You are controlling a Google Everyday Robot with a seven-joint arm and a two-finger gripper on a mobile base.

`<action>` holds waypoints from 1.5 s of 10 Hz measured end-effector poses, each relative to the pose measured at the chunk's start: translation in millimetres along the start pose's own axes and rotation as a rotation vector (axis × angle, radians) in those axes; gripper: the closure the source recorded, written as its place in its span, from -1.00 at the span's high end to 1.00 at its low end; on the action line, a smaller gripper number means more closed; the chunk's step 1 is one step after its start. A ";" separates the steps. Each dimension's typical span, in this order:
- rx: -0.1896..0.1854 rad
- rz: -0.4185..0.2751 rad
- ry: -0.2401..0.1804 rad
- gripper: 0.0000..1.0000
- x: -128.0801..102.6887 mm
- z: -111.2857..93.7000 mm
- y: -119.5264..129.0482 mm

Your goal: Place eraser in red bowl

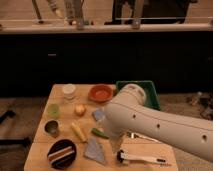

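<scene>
Eraser: striped, lay in dark bowl, lower left of worktop. Red bowl: upper centre, well apart. Pincer: lower centre under arm; open or closed, could not tell. Pick-up and placing judged outstanding.

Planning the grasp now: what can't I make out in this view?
Camera view:
- gripper: only a pale tip below the arm, by the brush; the arm covers the rest.
- green tray: inside mostly hidden by the arm.
- blue block: right part behind the arm.
- arm: cut off by the right edge.
</scene>
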 end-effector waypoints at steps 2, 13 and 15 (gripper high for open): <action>0.006 0.010 -0.038 0.60 -27.2 10.2 -6.7; -0.001 0.110 -0.113 0.60 -91.3 38.9 -1.8; -0.003 0.113 -0.118 0.60 -91.5 40.1 -0.9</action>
